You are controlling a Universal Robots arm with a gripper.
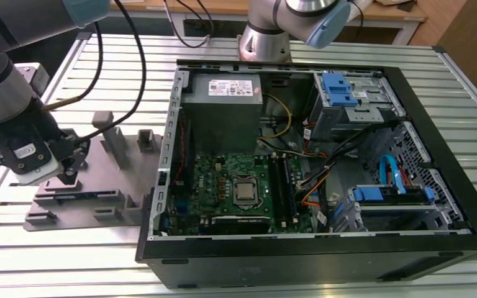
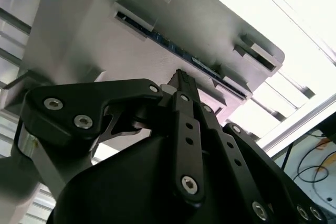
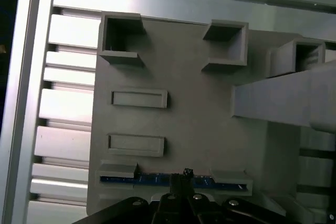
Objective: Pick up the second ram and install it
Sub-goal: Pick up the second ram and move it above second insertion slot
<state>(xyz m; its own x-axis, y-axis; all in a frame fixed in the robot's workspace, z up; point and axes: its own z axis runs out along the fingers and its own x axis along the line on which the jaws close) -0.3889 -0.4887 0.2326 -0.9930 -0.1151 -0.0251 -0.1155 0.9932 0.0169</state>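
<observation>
Black gripper (image 3: 184,174) sits at the thin blue-edged second ram (image 3: 152,180), which stands edge-up in the grey plastic holder's (image 3: 199,124) edge slot; I cannot tell whether the jaws clamp it, and an off-centre pinch could tilt and jam it there

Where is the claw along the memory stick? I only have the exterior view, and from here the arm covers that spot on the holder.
Observer: In the first wrist view the claw is at the middle of the memory stick, which stands on edge along one side of the gray holder.
Operator: Is the stick lifted out of its slot?
Observer: No. In the second wrist view the memory stick sits low in the holder, with both ends tucked into the brackets.
</observation>
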